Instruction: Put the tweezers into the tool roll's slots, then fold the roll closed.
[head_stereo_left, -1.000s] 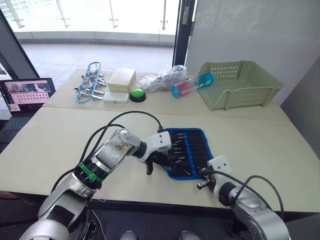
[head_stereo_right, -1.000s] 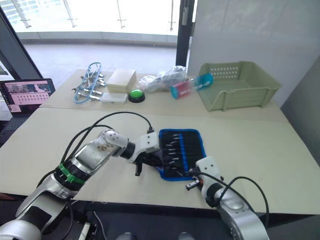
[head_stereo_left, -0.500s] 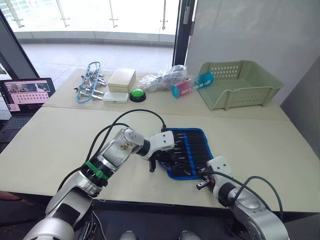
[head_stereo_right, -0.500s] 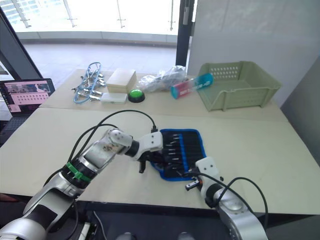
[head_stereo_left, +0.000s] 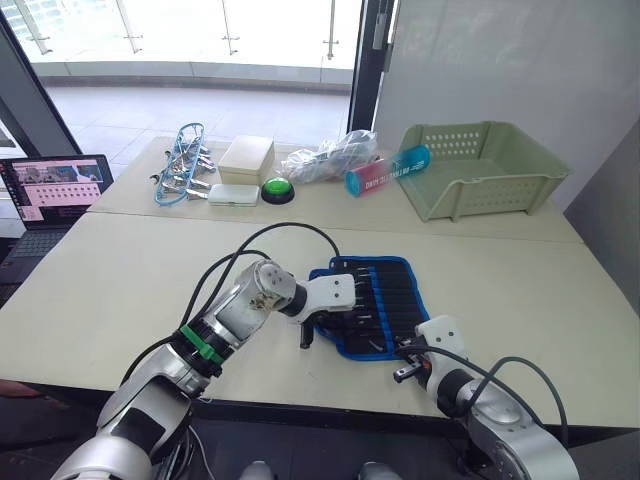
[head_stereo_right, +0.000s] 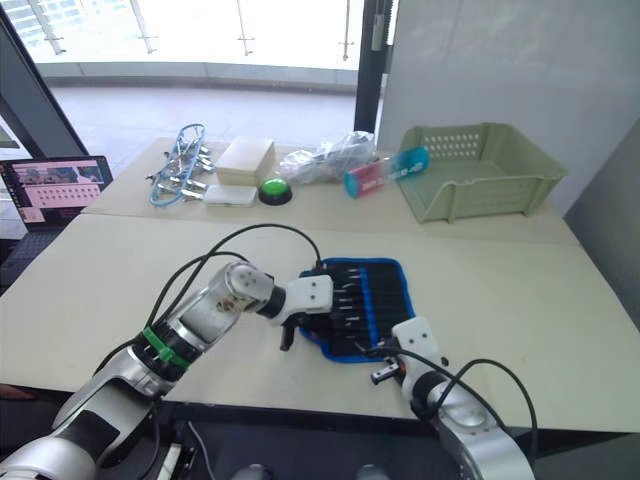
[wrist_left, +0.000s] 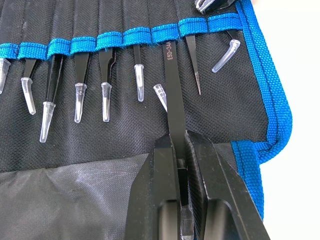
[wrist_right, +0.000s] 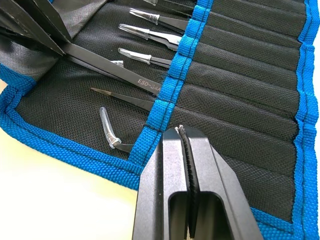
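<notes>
The tool roll (head_stereo_left: 392, 297) lies open on the near table, black with blue edging. Its slots (wrist_left: 115, 39) run in a row under a blue band, and several tweezers with clear tip caps (wrist_left: 79, 95) sit in them. My left gripper (wrist_left: 180, 145) is over the roll's left part (head_stereo_left: 328, 312), shut on a black tweezer marked ESD-34A (wrist_left: 171, 90) whose far end is under the blue band. My right gripper (wrist_right: 184, 134) is shut with nothing between its fingers, at the roll's near right corner (head_stereo_left: 406, 362).
On the far table stand a green plastic basket (head_stereo_left: 480, 165), a blue-and-pink tube (head_stereo_left: 385, 172), a clear plastic bag (head_stereo_left: 335, 155), a green button (head_stereo_left: 277, 190), a beige box (head_stereo_left: 245, 158) and a blue-and-silver clamp bundle (head_stereo_left: 180, 165). A laptop (head_stereo_left: 55, 185) sits far left.
My left gripper has moved right, further over the roll, carrying the tweezer towards the slots. The right gripper has stayed at the roll's near corner.
</notes>
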